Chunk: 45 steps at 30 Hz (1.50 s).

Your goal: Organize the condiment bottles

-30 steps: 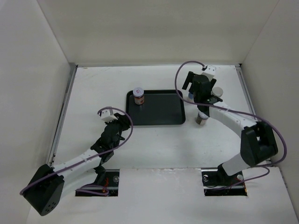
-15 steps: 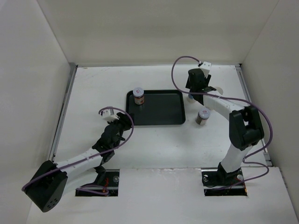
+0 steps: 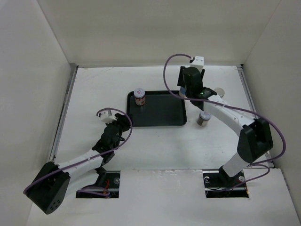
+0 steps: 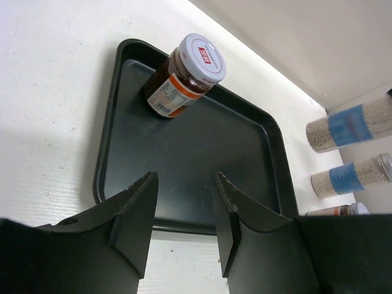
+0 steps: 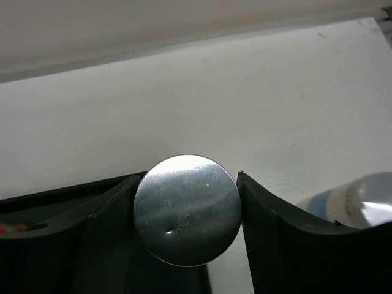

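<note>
A black tray lies mid-table with one dark jar with a red-marked white lid upright in its far left corner; the left wrist view shows it too. My right gripper is shut on a pale bottle by its sides, at the tray's far right corner; its silver cap fills the gap between the fingers. A second dark jar stands right of the tray. Another pale bottle stands behind the right arm. My left gripper is open and empty, near the tray's front left edge.
White walls close the table at the back and both sides. In the left wrist view two pale blue-banded bottles and the second dark jar show beyond the tray's right rim. The right arm's purple cable loops above the tray's far right.
My right gripper has closed on the pale bottle and moved it slightly up and left, near the tray's far right corner. The left arm has barely shifted.
</note>
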Motion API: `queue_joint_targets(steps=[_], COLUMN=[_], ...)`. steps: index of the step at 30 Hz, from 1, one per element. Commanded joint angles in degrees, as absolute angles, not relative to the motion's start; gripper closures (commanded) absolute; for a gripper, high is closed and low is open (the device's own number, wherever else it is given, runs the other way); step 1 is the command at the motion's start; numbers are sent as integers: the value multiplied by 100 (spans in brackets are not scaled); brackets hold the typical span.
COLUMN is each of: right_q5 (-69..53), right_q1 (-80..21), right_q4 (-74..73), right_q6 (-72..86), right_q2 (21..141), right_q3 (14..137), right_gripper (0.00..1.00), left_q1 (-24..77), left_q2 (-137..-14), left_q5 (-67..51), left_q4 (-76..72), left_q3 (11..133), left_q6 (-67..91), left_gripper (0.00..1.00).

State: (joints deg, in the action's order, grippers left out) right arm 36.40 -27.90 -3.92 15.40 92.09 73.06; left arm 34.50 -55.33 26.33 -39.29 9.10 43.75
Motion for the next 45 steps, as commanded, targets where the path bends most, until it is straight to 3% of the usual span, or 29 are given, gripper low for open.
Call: queue_joint_targets(steps=[1, 15, 17, 19, 21, 24, 30, 35, 45], right_q5=[3578, 3199, 3199, 3182, 3199, 3313, 3945, 4570, 4342], right_q1=[-3386, -3994, -4003, -4003, -4038, -4038, -3863, -3573, -3019], right_q4=[281, 677, 703, 729, 712, 729, 572, -560, -1116], right_q6=[1450, 1582, 1687, 1705, 1705, 1670, 1819, 2573, 3173], right_q2=[9227, 11074, 11074, 11031, 10847, 10207, 8248, 7042, 7329], right_q3=[7813, 8869, 8746, 8631, 8491, 8088, 6174, 4757, 4236], right_gripper=[54, 53, 47, 32, 16, 8, 5, 2, 0], left_q1=[3371, 3291, 3291, 3283, 3283, 3265, 3274, 3318, 3326], left_q2=[-5590, -5608, -5625, -5686, -5695, -5695, -5511, -5589, -5713], left_q5=[2593, 2531, 2531, 2505, 2435, 2461, 2461, 2408, 2356], left_q4=[-4271, -4351, -4351, -4351, -4351, -4351, -4289, -4306, -4342], left_q3=[853, 791, 791, 791, 817, 809, 800, 844, 861], left_q6=[4552, 4553, 4535, 4570, 4570, 4570, 4526, 4544, 4570], left_gripper=[62, 63, 64, 64, 64, 64, 64, 64, 64])
